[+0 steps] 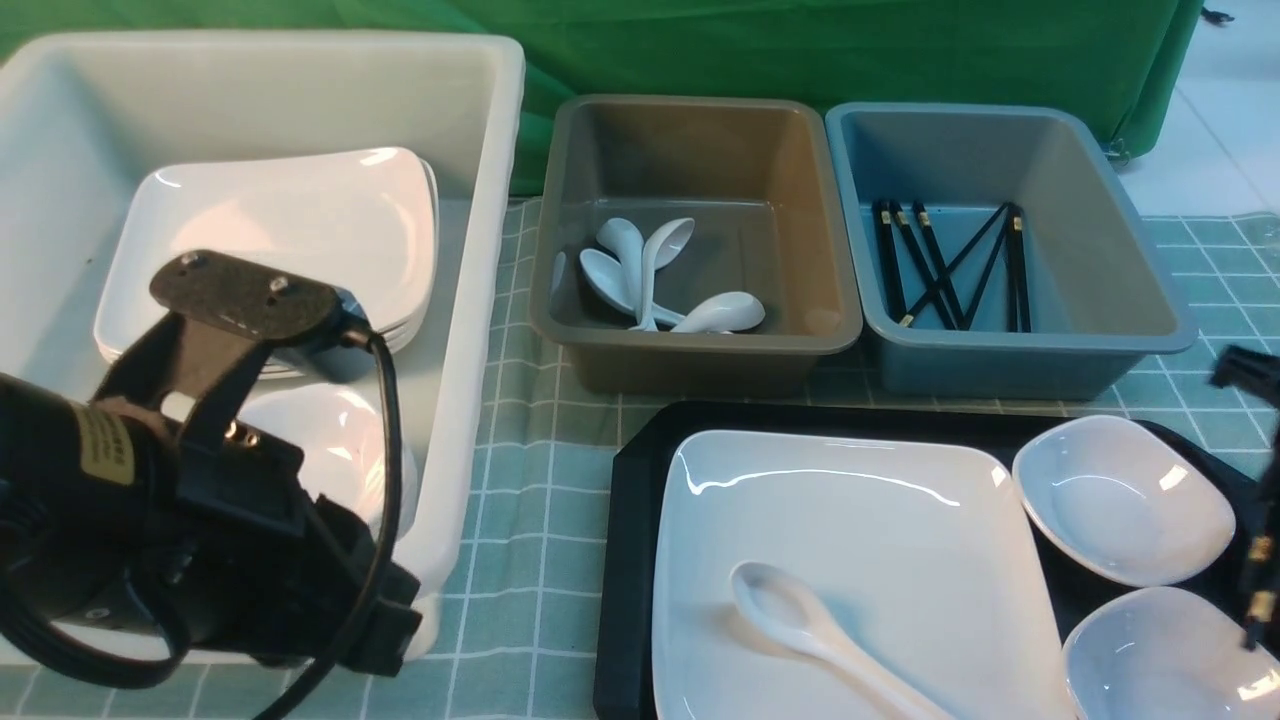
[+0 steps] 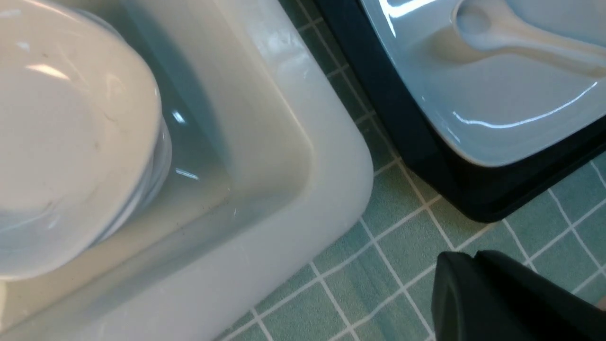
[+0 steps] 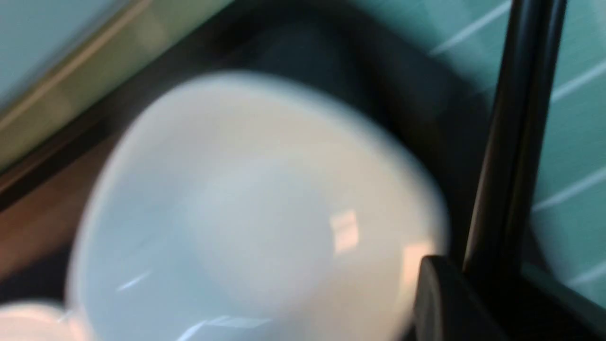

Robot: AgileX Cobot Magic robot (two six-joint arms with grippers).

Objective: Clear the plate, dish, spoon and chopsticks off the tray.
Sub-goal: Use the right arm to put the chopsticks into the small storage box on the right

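Right end effector (image 1: 1248, 375) is mostly cropped at the right edge of the front view. We read it as clamped on the chopsticks (image 1: 1260, 578), which hang near upright in the air over the tray's right side, gold bands low. The right wrist view is blurred. We make out one finger (image 3: 450, 308) with the black shafts running up from beside it, above a white dish.

Left end effector (image 1: 385, 620) hovers by the near right corner of the white tub (image 1: 470, 300). Only one finger (image 2: 511, 303) shows in the left wrist view, over the cloth between tub and tray, but the end effector is closed.

Tray (image 1: 625, 560) sits on the desk (image 1: 540, 500), near right, on green checked cloth. Plate (image 1: 860, 520) covers its left and middle. Spoon (image 1: 800, 620) lies on the plate's near part, bowl up and toward the left, handle running off the near edge of the frame. To the right of the plate, we see the far dish (image 1: 1125, 510) and the near dish (image 1: 1170, 655) on the tray, just beside each other.

White tub holds stacked plates (image 1: 290, 240) at its far end and stacked dishes (image 1: 340, 440) nearer. Behind the tray, the grey-brown tub (image 1: 700, 365) holds sorted spoons (image 1: 650, 275). The blue tub (image 1: 1000, 365) right beside it holds sorted chopsticks (image 1: 950, 265), some crossed.
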